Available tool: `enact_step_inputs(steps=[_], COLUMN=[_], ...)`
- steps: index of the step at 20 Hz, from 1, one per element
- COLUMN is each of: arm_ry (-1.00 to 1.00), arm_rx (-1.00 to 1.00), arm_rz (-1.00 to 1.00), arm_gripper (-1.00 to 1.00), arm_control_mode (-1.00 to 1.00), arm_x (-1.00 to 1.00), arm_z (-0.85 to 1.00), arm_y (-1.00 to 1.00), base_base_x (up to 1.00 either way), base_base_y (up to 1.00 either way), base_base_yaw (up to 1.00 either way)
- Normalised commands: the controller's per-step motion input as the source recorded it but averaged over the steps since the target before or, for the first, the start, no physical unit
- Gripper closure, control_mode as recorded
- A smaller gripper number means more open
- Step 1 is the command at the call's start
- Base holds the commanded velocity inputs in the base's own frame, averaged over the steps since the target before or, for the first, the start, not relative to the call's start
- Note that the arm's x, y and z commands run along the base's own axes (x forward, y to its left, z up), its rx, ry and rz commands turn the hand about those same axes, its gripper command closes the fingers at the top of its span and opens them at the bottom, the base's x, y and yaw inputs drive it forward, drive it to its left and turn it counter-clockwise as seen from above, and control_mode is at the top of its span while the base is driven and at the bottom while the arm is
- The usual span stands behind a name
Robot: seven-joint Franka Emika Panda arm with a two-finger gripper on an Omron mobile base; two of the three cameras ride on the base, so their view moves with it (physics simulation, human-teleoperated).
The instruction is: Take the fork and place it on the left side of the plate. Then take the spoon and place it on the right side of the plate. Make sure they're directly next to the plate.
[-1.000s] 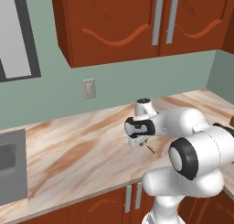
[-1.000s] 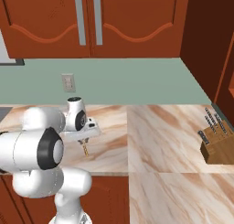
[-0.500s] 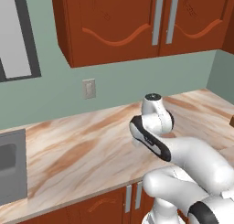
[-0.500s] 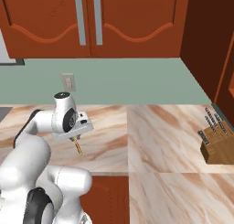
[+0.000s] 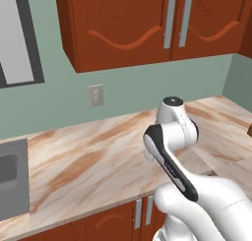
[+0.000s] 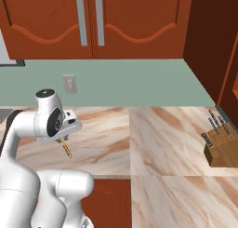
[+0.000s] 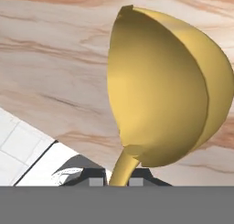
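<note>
The spoon (image 7: 160,90) is off the desk (image 5: 88,161) and clamped in the claw (image 7: 116,182). In the left base view the white arm rises from about five o'clock and folds over the middle of the marbled desk, its wrist hiding whatever it carries; a wall outlet (image 5: 96,95) sits at about eleven o'clock from the wrist. In the right base view the claw (image 6: 62,139) hangs above the desk at roughly nine o'clock in the picture, and a thin golden-brown handle (image 6: 67,148) sticks out below it, its long axis slanting down toward about five o'clock with the free end clear of the surface; a knife block (image 6: 222,148) stands well apart at three o'clock. In the hand view the yellow bowl looms large, with the handle running down to six o'clock between the two closed dark tips, so the long axis runs from six up to twelve with the bowl leading. The plate is not where I can point to it, so the carry looks mid-way. To do it well, I would keep the grip firm, bring the spoon level before lowering, and set it down alongside the plate's right rim, just beside it, not overlapping.
</note>
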Motion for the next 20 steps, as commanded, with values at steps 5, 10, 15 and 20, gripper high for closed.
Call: enact_step_inputs(steps=[5, 10, 15, 20], arm_ry=[-0.12, -0.21, -0.14, -0.02], arm_rx=[0.00, -0.01, -0.02, 0.00], arm_rz=[0.16, 0.12, 0.09, 0.01], arm_gripper=[1.00, 1.00, 1.00, 1.00], arm_control_mode=[-1.00, -1.00, -1.00, 1.00], arm_x=[-0.37, -0.20, -0.17, -0.06], arm_z=[0.66, 0.72, 0.51, 0.07], arm_y=[0.04, 0.00, 0.01, 0.02], base_base_x=[0.00, 0.00, 0.00, -0.44], base_base_y=[0.00, 0.00, 0.00, 0.20], base_base_yaw=[0.00, 0.00, 0.00, 0.01])
